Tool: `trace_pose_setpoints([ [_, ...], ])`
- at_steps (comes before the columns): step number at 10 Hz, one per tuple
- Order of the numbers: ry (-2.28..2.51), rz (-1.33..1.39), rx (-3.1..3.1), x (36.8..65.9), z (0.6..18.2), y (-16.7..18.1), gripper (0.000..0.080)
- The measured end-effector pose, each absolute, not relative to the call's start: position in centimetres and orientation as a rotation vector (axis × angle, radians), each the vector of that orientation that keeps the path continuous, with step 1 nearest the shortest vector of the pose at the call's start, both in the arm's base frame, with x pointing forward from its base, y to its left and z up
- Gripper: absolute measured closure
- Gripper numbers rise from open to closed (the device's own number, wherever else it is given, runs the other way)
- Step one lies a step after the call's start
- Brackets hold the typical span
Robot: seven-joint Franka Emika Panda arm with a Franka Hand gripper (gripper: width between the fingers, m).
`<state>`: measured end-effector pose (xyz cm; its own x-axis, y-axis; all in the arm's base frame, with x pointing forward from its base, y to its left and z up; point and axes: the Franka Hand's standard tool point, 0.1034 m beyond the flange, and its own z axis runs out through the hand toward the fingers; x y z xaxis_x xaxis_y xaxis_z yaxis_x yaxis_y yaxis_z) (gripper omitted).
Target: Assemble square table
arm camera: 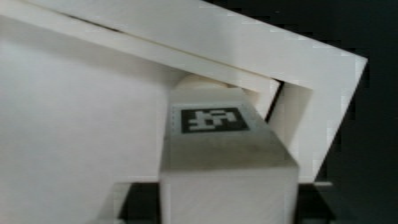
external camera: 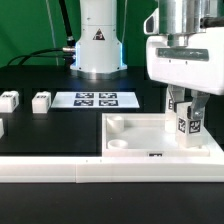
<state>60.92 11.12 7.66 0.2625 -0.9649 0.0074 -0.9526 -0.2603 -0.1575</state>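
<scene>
The end effector is clamped on a white leg, held standing up. Just under it lies a corner of the square table top. Farther off is the marker board, and farthest another leg.

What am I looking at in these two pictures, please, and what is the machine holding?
The machine is a robot arm standing on a black table; its end carries a two-finger gripper. One picture comes from a camera off the arm, the other from a camera on its wrist, looking along the fingers. On the table lie a white square tabletop, a flat marker board, loose legs and a long white rail. The gripper is closed on one more leg, held upright at the tabletop's corner.
</scene>
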Motion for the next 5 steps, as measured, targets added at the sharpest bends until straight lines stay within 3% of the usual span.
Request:
trace_pose_setpoints([
  [2,1.834,-0.153,-2.395,60.92,7.65,11.14,0.0505],
  [3,1.792,-0.157,-2.429,60.91,7.65,11.15,0.0304],
  [4,1.693,-0.165,-2.505,60.89,7.64,11.24,0.0200],
  [5,1.588,-0.171,-2.576,60.87,7.62,11.38,0.0200],
])
